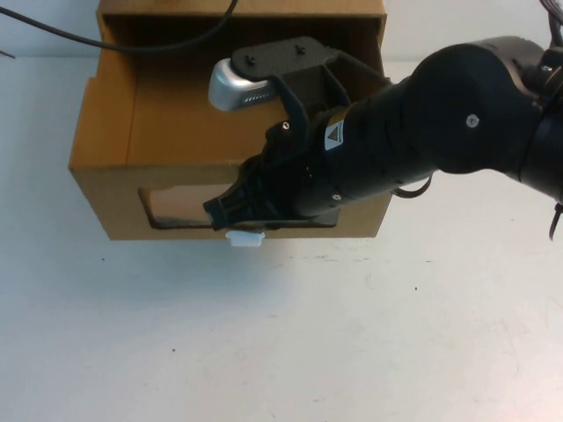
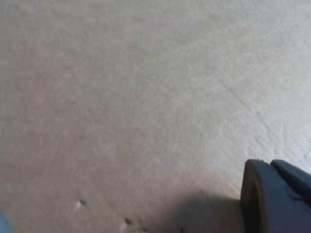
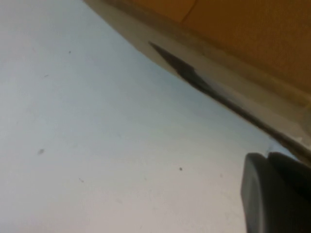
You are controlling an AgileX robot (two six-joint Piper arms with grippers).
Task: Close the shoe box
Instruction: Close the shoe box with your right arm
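The shoe box (image 1: 104, 141) is brown cardboard and lies at the far middle of the table, its drawer pulled out toward me from the outer sleeve (image 1: 242, 9). The drawer's front has a clear window (image 1: 176, 204) with a small white pull tab (image 1: 244, 238) below it. My right arm reaches over the open drawer, and my right gripper (image 1: 229, 211) is against the front panel just above the tab. The right wrist view shows that gripper (image 3: 277, 194) low beside the box's front (image 3: 233, 29). My left gripper (image 2: 277, 199) shows only in its wrist view, over a bare pale surface.
A black cable (image 1: 88, 40) trails over the box's back left corner. The white table (image 1: 308, 334) stretches from the box's front toward me. The right arm's silver wrist camera (image 1: 233, 88) hangs over the drawer's inside.
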